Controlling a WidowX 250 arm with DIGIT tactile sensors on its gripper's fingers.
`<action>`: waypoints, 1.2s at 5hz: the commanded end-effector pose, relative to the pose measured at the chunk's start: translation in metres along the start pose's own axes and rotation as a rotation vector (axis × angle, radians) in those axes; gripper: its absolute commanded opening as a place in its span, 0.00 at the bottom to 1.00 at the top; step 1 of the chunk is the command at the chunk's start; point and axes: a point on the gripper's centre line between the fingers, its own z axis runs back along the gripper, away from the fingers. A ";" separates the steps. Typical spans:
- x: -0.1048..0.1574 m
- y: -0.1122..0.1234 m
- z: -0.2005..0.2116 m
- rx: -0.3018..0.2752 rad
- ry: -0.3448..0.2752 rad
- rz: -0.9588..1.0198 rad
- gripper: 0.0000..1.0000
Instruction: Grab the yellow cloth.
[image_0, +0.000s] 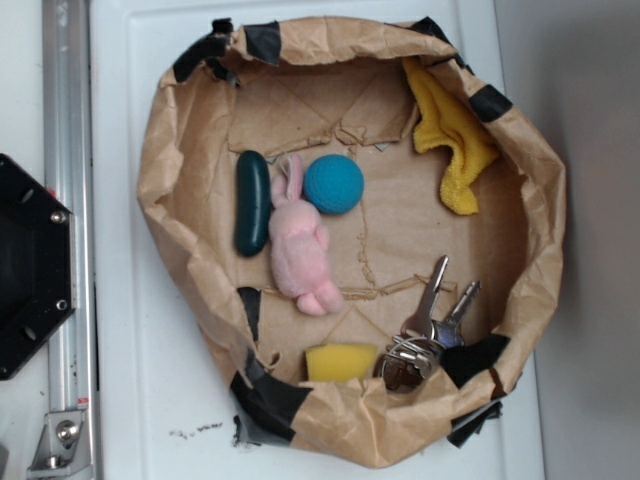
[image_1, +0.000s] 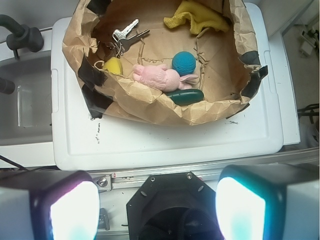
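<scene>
the yellow cloth (image_0: 452, 135) lies crumpled against the wall of a brown paper basket (image_0: 170, 140), well apart from a blue ball (image_0: 333, 184), pink plush rabbit (image_0: 299, 248) and keys (image_0: 432, 320). the gripper (image_1: 157, 210), its 2 fingers spread wide, seemingly hangs far back from the basket.

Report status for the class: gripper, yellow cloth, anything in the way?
Gripper open, well short of the bag. Yellow cloth draped against paper bag wall, untouched. Nothing on it; blue ball apart.

- White lid (image_0: 130, 400) (image_1: 150, 142) — carries everything.
- Paper bag (image_0: 180, 190) (image_1: 150, 102), taped and rolled open, sits directly on it.
- Dark specks (image_0: 195, 432) (image_1: 97, 136) beside the bag.
</scene>
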 end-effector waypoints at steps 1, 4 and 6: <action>0.000 0.000 0.000 0.000 0.000 0.000 1.00; 0.118 0.037 -0.115 0.113 -0.245 0.250 1.00; 0.163 0.037 -0.190 0.252 -0.151 0.111 1.00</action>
